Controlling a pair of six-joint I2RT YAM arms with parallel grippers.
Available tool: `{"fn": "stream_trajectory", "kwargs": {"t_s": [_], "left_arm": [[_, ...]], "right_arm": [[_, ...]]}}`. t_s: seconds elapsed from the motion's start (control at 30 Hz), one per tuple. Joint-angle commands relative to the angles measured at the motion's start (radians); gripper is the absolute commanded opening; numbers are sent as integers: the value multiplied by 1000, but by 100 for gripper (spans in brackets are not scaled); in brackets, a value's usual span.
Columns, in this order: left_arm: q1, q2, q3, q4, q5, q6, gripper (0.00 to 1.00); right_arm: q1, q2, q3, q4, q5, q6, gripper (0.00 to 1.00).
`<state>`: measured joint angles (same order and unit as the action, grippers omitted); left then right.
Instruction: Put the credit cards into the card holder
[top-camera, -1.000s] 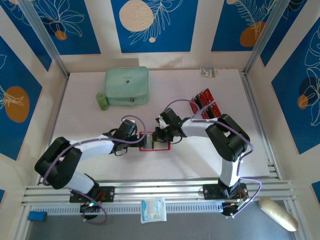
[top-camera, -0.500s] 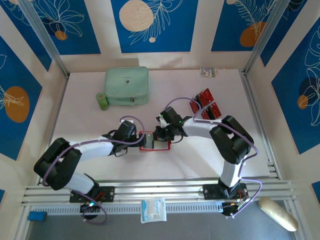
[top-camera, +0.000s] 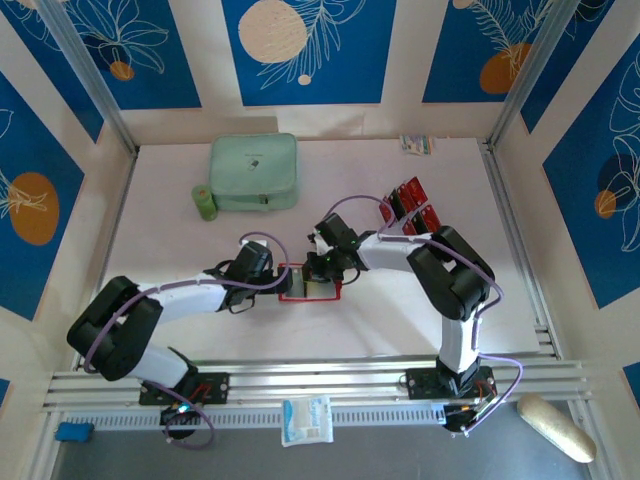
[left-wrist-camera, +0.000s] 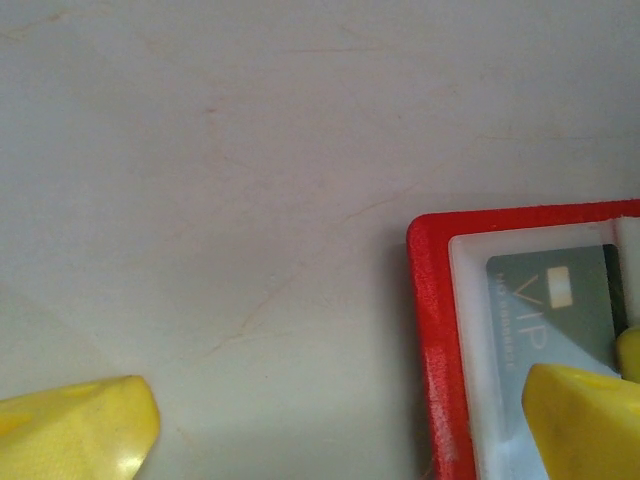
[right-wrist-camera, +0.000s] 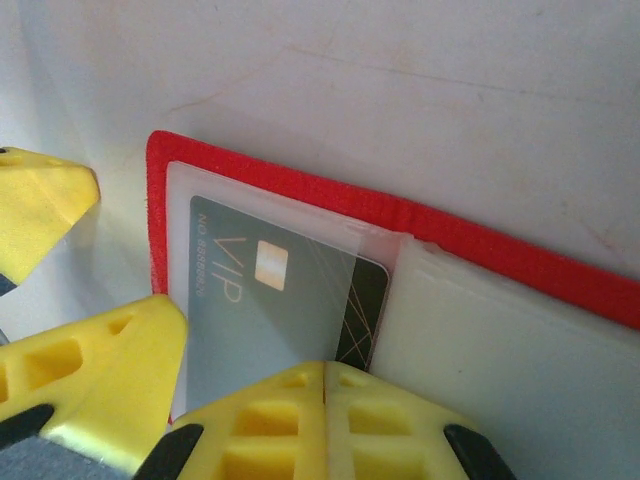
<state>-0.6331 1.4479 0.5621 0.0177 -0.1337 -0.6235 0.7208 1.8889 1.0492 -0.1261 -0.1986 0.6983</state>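
Card holder (left-wrist-camera: 432, 330) corner straddled by the wide-open left jaws. Sleeved card (right-wrist-camera: 280, 300) touched by the shut right jaws.

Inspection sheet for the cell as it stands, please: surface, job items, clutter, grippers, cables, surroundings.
Surface: white tabletop, faint scuffs, nothing spilled.
Job's things: small red folding wallet open mid-table; grey VIP card partly inside its clear sleeve; red cards standing right rear.
Clutter: mint-green rectangular case, small green cylinder, small packet at back edge.
Grippers: left gripper open, straddling the wallet's edge; right gripper shut, tips at the card's near edge.
Cables: purple cables loop along both arms, no snag seen.
Surroundings: blue floral wall panels; aluminium rails in front.
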Motion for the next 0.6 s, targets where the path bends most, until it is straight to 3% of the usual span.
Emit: {"fn": "stream_trajectory", "kwargs": {"t_s": [0.0,0.57], "left_arm": [[9,26,-27,-104,38,-32,100],[11,22,-76,-163,-43,-111,100]], "right_arm": [[11,19,13,-11,-19,1,0],[9,-65,8,-26,-5,8,0]]}}
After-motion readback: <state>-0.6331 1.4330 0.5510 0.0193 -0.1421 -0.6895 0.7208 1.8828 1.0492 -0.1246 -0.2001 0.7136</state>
